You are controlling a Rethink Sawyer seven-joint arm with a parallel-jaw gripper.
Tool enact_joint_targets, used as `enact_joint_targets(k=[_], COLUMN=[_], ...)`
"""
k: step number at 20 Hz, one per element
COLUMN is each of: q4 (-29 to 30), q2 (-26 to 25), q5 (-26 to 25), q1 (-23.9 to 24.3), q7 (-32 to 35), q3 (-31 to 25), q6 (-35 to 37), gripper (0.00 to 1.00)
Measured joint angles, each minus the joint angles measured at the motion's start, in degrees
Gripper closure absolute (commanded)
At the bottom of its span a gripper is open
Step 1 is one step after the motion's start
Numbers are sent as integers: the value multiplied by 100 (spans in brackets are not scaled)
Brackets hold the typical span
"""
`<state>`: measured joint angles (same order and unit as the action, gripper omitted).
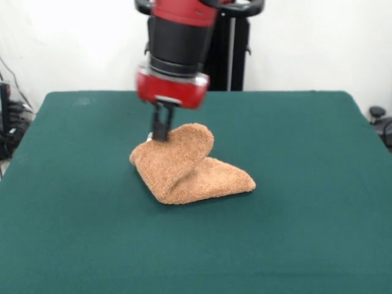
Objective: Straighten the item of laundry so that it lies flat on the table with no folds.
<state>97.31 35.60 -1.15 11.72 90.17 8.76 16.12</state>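
- One gripper point(160, 136), fingers pressed together, is near the upper left edge of the terry-cloth towel point(187, 168).
- Towel is folded over itself, one flap raised, resting mid-way across the green table point(306, 214).

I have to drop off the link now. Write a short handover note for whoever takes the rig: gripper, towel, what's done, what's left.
Gripper: down at the towel's raised back-left edge, not pinching it.
Towel: near the middle of the green table, folded over itself, one flap lifted and arched, the rest on the table.
Done: no grip on the edge; nothing flattened.
Left: draw the flap out, open the fold, lay the towel flat.
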Motion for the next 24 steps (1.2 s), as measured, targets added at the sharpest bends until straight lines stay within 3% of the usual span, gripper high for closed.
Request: enact_joint_targets(k=[7,24], q4=[94,130], q2=[279,348], q5=[-226,-376], q1=[448,461], q7=[0,0], q3=[1,-13], q6=[0,164], gripper=[100,100])
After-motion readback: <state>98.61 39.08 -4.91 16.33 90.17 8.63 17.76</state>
